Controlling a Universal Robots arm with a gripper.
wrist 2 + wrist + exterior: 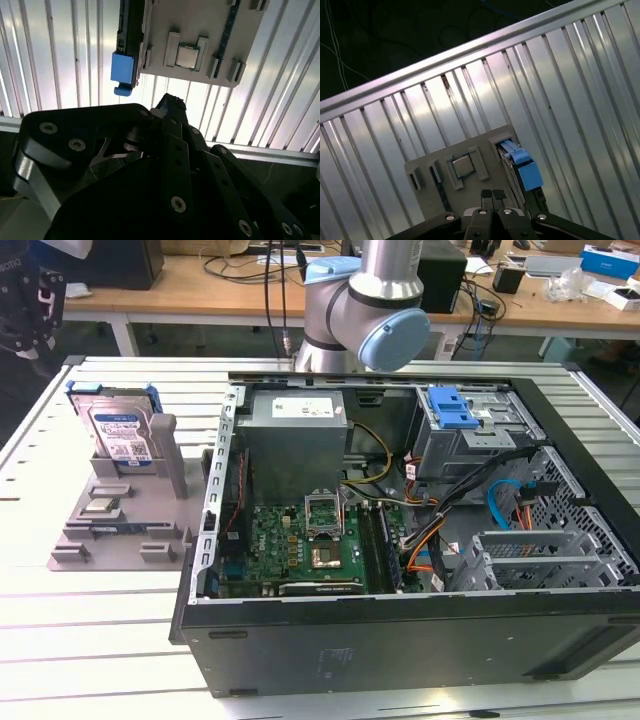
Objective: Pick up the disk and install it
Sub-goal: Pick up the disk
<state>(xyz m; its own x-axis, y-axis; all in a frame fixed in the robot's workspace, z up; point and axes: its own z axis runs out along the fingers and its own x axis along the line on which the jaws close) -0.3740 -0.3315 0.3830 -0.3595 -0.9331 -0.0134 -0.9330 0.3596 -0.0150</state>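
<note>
Near side: open PC case point(400, 640) on slatted metal table point(80, 640), motherboard point(300, 540) lying flat inside. Left of case, grey fixture tray point(120, 535) w/ CPU chip point(100, 505) seated in it. At tray's far end the disk point(118, 430) stands upright in its slot: silver body, white-and-blue label, bright blue clip at its top. Grey post point(172, 455) just right of it. Far half of case: PSU box point(295, 430), drive cage point(470, 445) w/ blue latch point(455, 405), cables point(440, 505) near it. In the first wrist view the claw point(492, 196) has fingertips pressed together, nothing held, clear of disk.
</note>
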